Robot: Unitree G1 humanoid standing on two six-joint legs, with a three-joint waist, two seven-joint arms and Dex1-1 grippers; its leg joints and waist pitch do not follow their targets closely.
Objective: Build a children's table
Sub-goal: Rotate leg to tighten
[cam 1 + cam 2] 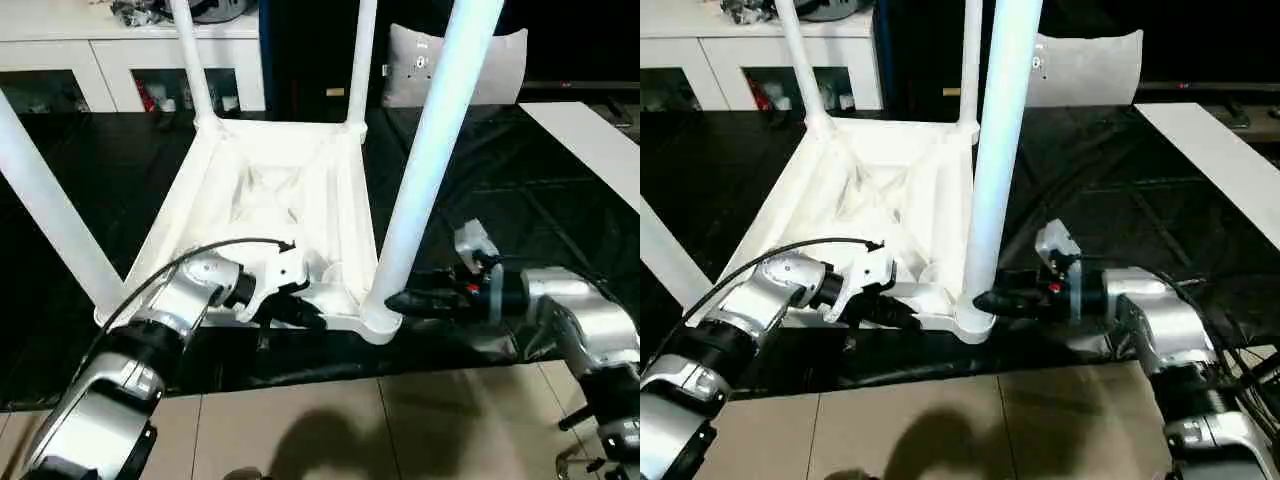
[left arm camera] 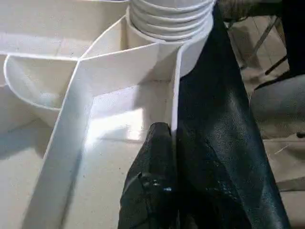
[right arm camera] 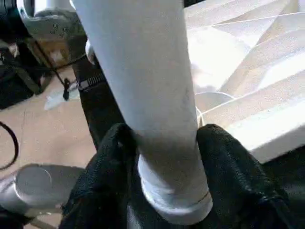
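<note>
The table top (image 1: 270, 215) lies upside down on a black mat (image 1: 120, 170), ribbed underside up, and serves as the landmark here. At its near left corner a leg (image 1: 45, 205) rises and slants away to the left. At its far left corner a second leg (image 1: 192, 60) stands up, and at the far right corner a third (image 1: 360, 60).

The left gripper (image 1: 300, 312) sits at the top's near edge, between the near left and near right corners. Its black fingers (image 2: 152, 191) are pinched together on the top's thin near wall, one inside and one outside, as the left wrist view shows.

At the near right corner the fourth leg (image 1: 430, 150) stands in its round socket (image 1: 375, 322), leaning slightly right. In the left wrist view the leg's ribbed foot (image 2: 169, 16) sits in that socket.

The right gripper (image 1: 392, 300) reaches in from the right of the top, level with the socket. Its fingers (image 3: 228, 167) are closed on either side of this leg's base, just above the socket, both touching it.

Behind the top stand a white cabinet (image 1: 130, 60) to the left and a grey cushion (image 1: 455, 65) to the right.
</note>
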